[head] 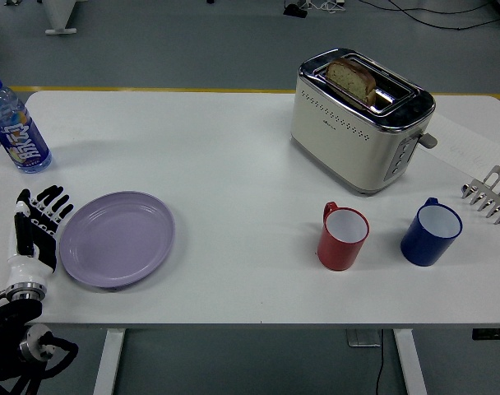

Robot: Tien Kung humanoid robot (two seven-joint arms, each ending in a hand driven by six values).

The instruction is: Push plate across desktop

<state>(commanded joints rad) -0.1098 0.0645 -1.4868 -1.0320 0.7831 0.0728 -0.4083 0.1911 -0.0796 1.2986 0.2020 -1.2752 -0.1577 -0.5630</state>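
Left hand (34,234) at the near left of the white desk (233,156), fingers (51,202) straight and slightly spread, pinching nothing, pointing away toward the far side. Fingertips just beside the left rim of the lavender plate (117,239), possibly touching it; contact hard to tell from this angle. Black forearm dropping off the near desk edge below the hand.

Immediately right of the fingers, the plate lying flat and empty on the desk, close to the near edge. Beyond the fingers, toward the far left corner, a water bottle (16,123) with a blue cap and blue label, upright, well apart from the plate.

Far off to the right of the fingers, past a bare stretch of desk, a red mug (342,237) standing upright with a white inside, handle turned to the far left. Just past it, a blue mug (431,233), also upright, near but not touching the red one. Beyond both mugs, a cream and chrome toaster (361,119) with a slice of bread (353,78) standing in one slot. At the far right edge, a metal rack (490,193), partly cut off by the frame.

Right hand out of view.
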